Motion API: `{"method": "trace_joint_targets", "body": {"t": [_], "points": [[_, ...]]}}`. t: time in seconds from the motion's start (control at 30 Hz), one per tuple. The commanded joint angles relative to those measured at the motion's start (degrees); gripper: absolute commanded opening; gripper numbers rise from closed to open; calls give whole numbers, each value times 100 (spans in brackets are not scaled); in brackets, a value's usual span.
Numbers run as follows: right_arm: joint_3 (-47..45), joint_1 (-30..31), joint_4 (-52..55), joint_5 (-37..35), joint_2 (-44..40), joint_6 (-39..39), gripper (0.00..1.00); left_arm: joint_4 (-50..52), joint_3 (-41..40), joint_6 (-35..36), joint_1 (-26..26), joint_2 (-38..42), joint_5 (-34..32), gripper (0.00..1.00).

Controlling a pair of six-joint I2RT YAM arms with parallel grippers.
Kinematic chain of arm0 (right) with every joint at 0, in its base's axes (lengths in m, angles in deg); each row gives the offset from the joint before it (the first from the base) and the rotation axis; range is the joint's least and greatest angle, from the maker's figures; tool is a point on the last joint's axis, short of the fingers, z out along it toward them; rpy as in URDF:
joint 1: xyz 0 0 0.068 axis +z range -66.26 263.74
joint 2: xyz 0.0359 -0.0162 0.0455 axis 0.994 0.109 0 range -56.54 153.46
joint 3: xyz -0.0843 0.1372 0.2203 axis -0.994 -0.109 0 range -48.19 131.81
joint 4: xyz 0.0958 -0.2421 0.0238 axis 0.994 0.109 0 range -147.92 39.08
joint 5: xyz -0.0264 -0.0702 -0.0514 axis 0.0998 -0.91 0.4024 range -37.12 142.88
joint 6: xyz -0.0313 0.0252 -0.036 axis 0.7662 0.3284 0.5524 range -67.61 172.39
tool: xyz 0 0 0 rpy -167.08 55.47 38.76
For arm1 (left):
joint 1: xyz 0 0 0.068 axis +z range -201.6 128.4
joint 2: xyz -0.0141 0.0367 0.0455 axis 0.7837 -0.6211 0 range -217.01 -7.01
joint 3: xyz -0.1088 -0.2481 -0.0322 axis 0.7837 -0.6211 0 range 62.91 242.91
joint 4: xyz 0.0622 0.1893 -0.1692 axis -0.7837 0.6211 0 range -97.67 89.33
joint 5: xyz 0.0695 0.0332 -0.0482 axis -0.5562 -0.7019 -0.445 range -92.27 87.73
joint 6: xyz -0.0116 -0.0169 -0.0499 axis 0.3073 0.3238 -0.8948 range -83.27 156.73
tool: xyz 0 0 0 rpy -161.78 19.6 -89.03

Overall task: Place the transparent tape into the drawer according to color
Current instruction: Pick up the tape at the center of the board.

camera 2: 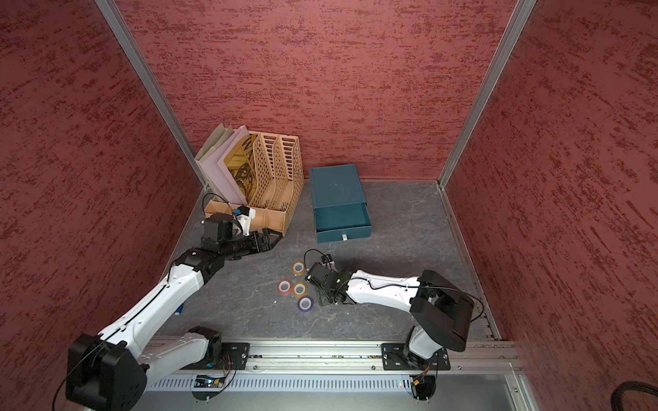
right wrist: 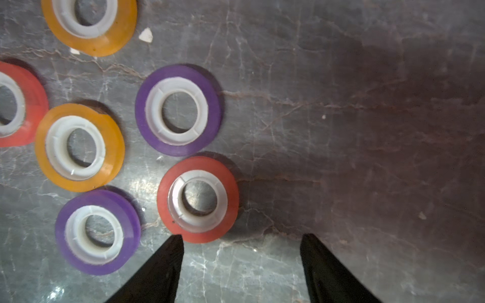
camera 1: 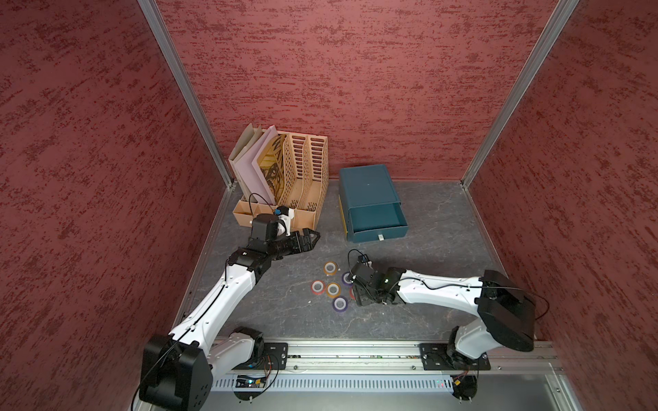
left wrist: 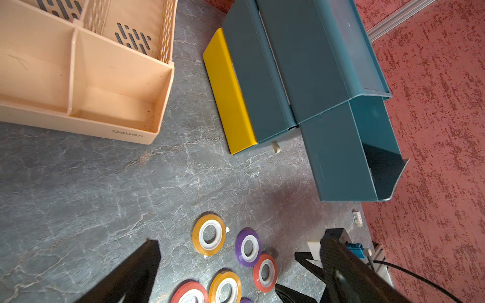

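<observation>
Pointing down at the grey table [camera 1: 285, 320], your right gripper [right wrist: 241, 236] stands at the edge of the six rolls [camera 1: 333, 289], its jaws partly spread and holding nothing. In the right wrist view one fingertip [right wrist: 174, 246] sits at the rim of a red roll [right wrist: 198, 199]. You cannot tell whether it touches. The other fingertip is over bare table. That red roll lies flat, just beside a purple roll [right wrist: 178, 110]. The rest lie flat close around them: two orange, one more purple, one more red. All six are on the table, well apart from the chest.

Farther out, your left gripper [camera 1: 313, 235] hangs above the table between the rolls and the organizer [camera 1: 306, 170], jaws spread wide and empty.

Beyond it, the teal chest [camera 1: 366, 185] stands near the back wall [camera 1: 356, 71]. Its top drawer [camera 1: 375, 215] is pulled out toward you, floor in plain view, with the silver pull [camera 1: 380, 236] on its front. The left wrist view shows a yellow panel [left wrist: 231, 99] along the chest's side. The tan organizer stands beside the chest in the corner, papers [camera 1: 249, 163] leaning in its end slots.
</observation>
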Motion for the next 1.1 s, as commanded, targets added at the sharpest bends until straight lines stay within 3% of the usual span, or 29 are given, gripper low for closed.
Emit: {"method": "trace_joint_targets", "body": {"t": [0.0,0.43,1.07], "points": [[165,64,-159,-363,71,-90,76,26,-30,17,66,23,-21,100],[319,62,-8,-346,613,-158,73,167,-21,73,137,66,-56,100],[771,-15,854,416,1266,-1,24,281,-88,173,181,71,-39,100]]}}
